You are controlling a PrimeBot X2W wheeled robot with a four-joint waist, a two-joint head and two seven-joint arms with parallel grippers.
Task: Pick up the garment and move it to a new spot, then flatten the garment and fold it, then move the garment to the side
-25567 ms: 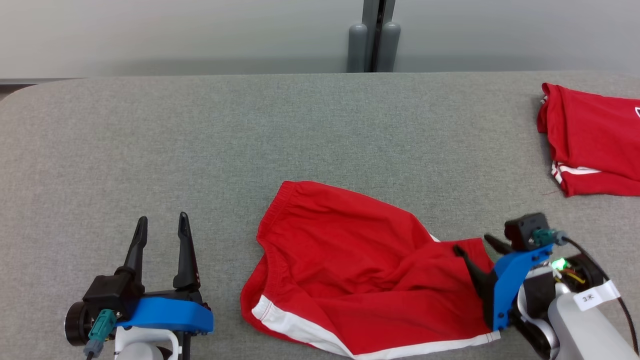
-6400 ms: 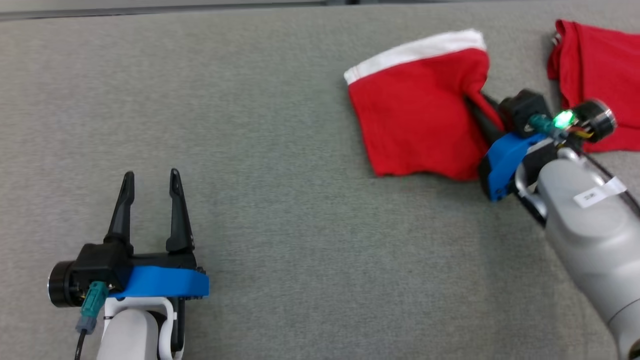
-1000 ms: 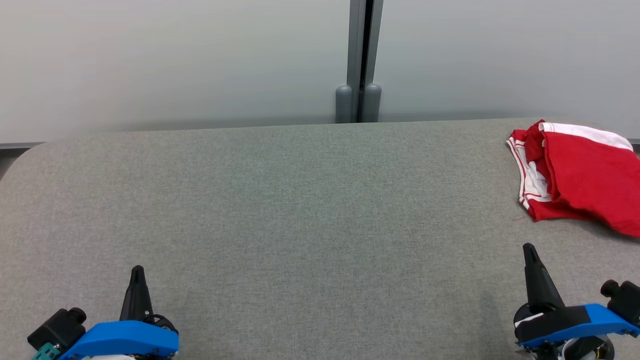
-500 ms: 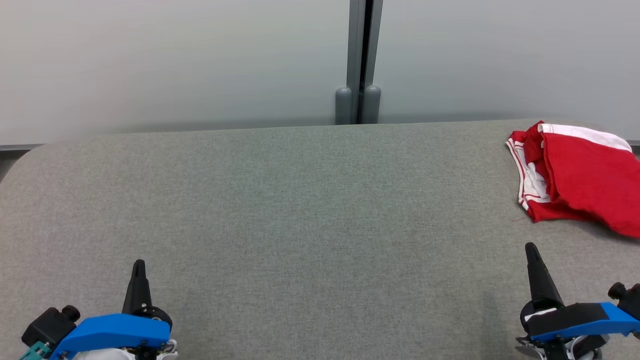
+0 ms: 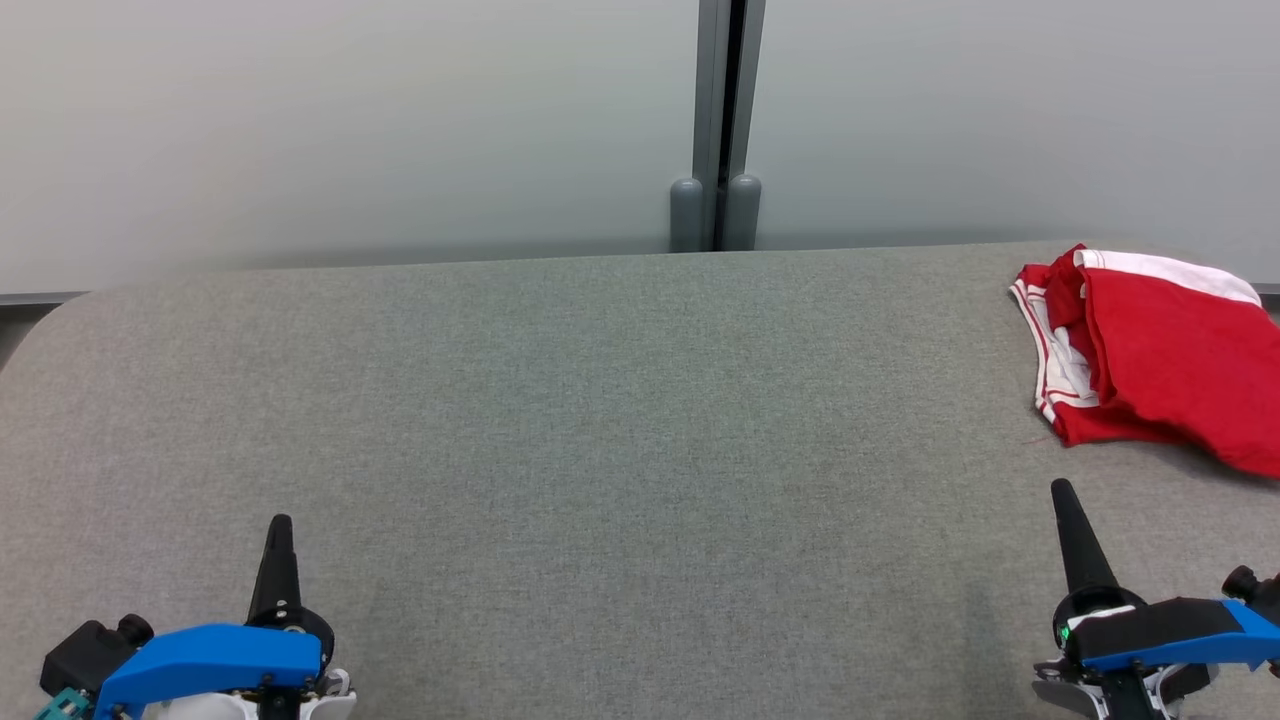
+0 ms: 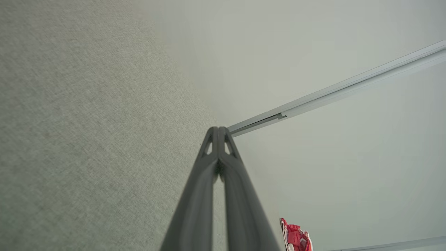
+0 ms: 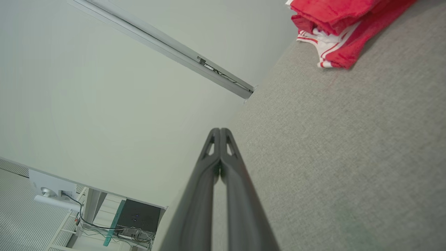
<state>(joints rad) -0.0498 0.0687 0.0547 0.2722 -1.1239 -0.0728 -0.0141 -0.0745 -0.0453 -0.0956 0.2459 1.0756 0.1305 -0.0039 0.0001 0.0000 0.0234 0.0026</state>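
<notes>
A long grey fabric-covered table (image 5: pixel 620 420) runs across the room, with a pale wall (image 5: pixel 350 120) behind it and a narrow grey post (image 5: pixel 722 110) rising at the middle of the far edge.

At the near left corner the left gripper (image 5: pixel 279 530) hovers low over the table, its two dark fingers pressed together into a single spike pointing away from the robot. It is clenched on nothing; the left wrist view shows the tips meeting with no cloth between them. The cloth surface around it is bare grey.

The middle of the table is plain grey fabric.

At the near right corner the right gripper (image 5: pixel 1066 500) sits in the same pose, fingers closed tip to tip and holding nothing, as the right wrist view confirms.

The garment (image 5: pixel 1170 340), red with a white band along its far edge, lies folded at the far right end of the table, partly cut off by the head view's right edge. It rests on top of a striped cloth (image 5: pixel 1048 360), red and white, whose edge peeks out on its left side. The garment is beyond the right gripper and a little to its right, apart from it with bare table between them. It is well apart from the left gripper, across nearly the whole table.
</notes>
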